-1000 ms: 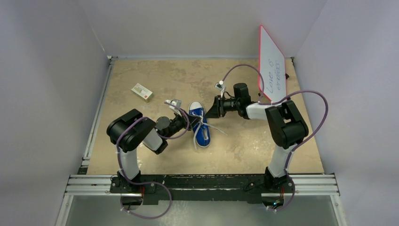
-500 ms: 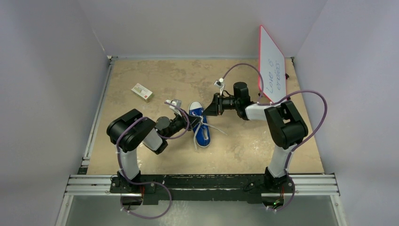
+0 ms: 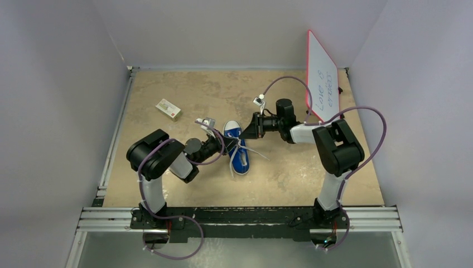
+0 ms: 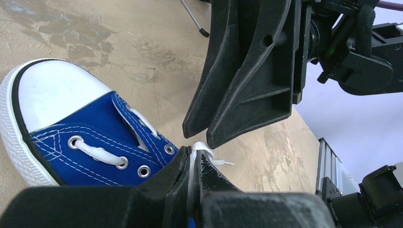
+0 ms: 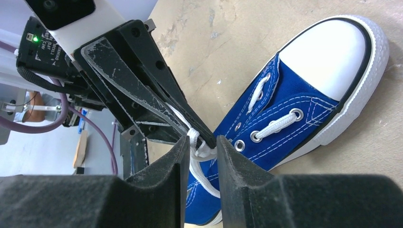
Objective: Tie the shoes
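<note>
As right gripper (image 5: pixel 202 142) closes in, I watch jaws narrowing, part-open around lace (image 5: pixel 192 136), not pinching; left gripper (image 4: pixel 194 160) clamps same lace beside it; sneaker (image 5: pixel 304 95) just below both. Knot pull near.

The shoe (image 5: pixel 285 102) was matt blue canvas with white stitching, a smooth white rubber toe cap (image 5: pixel 328 52), a ribbed sole edge (image 4: pixel 10 137), shiny metal eyelets (image 4: pixel 75 141) and flat woven cloth laces (image 4: pixel 97 153). Beneath the shoe the table (image 4: pixel 119 38) looked matt, mottled beige and stone-like. The left gripper (image 4: pixel 192 164) beside the shoe was matt black plastic, scuffed whitish.
</note>
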`<state>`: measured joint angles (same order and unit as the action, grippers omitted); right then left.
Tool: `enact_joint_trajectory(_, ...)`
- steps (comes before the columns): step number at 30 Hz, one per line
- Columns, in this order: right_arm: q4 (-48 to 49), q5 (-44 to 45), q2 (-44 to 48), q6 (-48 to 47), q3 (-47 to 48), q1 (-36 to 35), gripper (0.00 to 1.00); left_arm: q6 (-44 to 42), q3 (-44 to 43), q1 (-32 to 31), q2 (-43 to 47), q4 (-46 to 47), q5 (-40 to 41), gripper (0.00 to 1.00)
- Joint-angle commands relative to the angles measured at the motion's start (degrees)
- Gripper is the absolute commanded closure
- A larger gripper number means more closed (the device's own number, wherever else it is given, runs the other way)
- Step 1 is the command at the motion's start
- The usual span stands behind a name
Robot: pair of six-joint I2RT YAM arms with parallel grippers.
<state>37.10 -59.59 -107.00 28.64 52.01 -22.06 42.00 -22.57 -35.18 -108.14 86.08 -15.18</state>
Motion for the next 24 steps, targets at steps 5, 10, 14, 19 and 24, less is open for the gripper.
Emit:
enact_joint_trajectory(5, -1.2, -2.1, -2.0, -1.5, -0.3, -0.7, 0.7, 1.0, 0.1, -0.2, -0.1, 9.5, -0.4, 1.0)
enact_joint_trajectory(10, 2.4, -4.1, -3.1, 1.9, -0.8, -0.6, 0.8, 1.0, 0.1, -0.2, 0.2, 9.4, -0.4, 1.0)
enact_joint_trajectory(14, 5.1, -4.3, -3.4, 2.8, -0.5, -0.9, 0.77, 1.0, 0.5, -0.2, 0.2, 9.5, -0.4, 1.0)
enact_joint_trajectory(19, 8.9, -4.9, -4.0, 5.8, -2.0, -1.0, 0.72, 1.3, 0.4, -0.2, 0.2, 10.3, -0.4, 1.0)
enact_joint_trajectory(24, 13.6, -6.1, -5.0, 9.1, -2.6, -1.0, 0.86, 1.5, 0.2, -0.2, 0.4, 10.5, -0.5, 1.0)
